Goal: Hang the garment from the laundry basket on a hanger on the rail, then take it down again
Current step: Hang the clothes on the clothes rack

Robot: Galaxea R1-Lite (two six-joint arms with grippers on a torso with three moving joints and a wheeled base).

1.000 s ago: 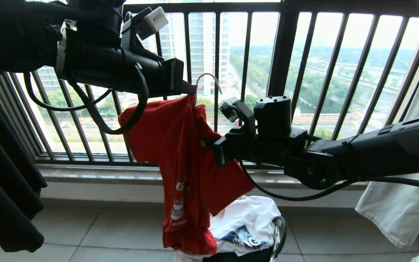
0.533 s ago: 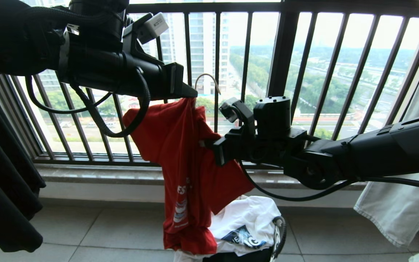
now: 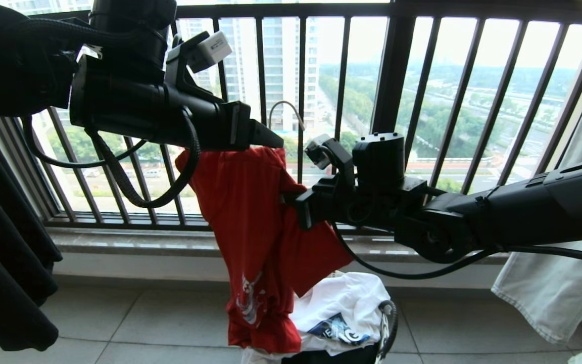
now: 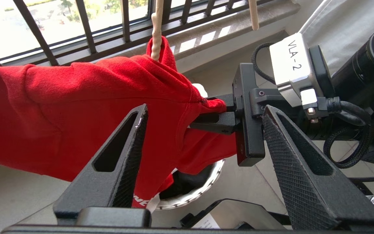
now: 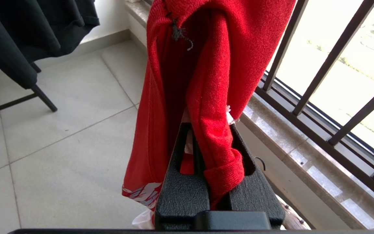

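Closest in, the right gripper (image 5: 206,156) is seen clamped tight on a fold of the garment (image 5: 206,65), a red T-shirt, with the cloth bunched up between the two black fingers (image 5: 252,195). In the head view that gripper (image 3: 291,202) is stuck into the shirt's right edge, about a quarter of the way down the hanging fabric.

The left gripper (image 4: 203,117) is spread wide, nothing held in it; its textured fingers (image 4: 291,156) are parted with the red cloth and the other arm's black mount seen through the gap. From the head camera the left gripper (image 3: 276,141) is found right at the top of the garment (image 3: 250,212), at the collar area, though whether it's touching the cloth can't really be told.

The shirt is draped over the hanger (image 4: 156,39), whose cream neck is seen poking up out of the collar, and the bent hook (image 3: 286,108) is visible above. It's not shown what the hook is caught on, if anything.

Below, the shirt's lower hem is hung down against the laundry basket (image 3: 387,323), which is stuffed with a white printed garment (image 3: 341,308). Behind it all, the black window railing (image 3: 387,76) is seen.
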